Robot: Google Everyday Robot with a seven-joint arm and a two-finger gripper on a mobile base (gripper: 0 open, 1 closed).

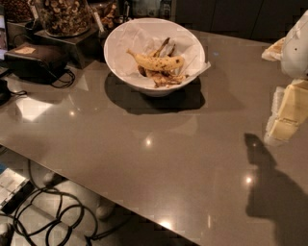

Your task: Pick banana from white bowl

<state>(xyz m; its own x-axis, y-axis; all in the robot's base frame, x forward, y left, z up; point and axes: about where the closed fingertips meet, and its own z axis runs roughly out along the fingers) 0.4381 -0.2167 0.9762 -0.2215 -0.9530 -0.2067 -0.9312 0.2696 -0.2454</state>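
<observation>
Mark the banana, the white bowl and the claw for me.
banana [159, 62], camera view, middle of its speckled body.
white bowl [113, 45], camera view, left inner wall near the rim.
claw [288, 115], camera view, pale yellow part at the right edge, over the table.

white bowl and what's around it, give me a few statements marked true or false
1. The banana lies inside the white bowl. True.
2. The gripper hangs over the bowl. False: it is at the right edge of the camera view, well apart from the bowl.
3. Crinkled white paper lines the bowl. True.
4. The banana is alone in the bowl. False: dark peel scraps lie beside it.
5. The glass jar of nuts stands at the top left. True.
</observation>
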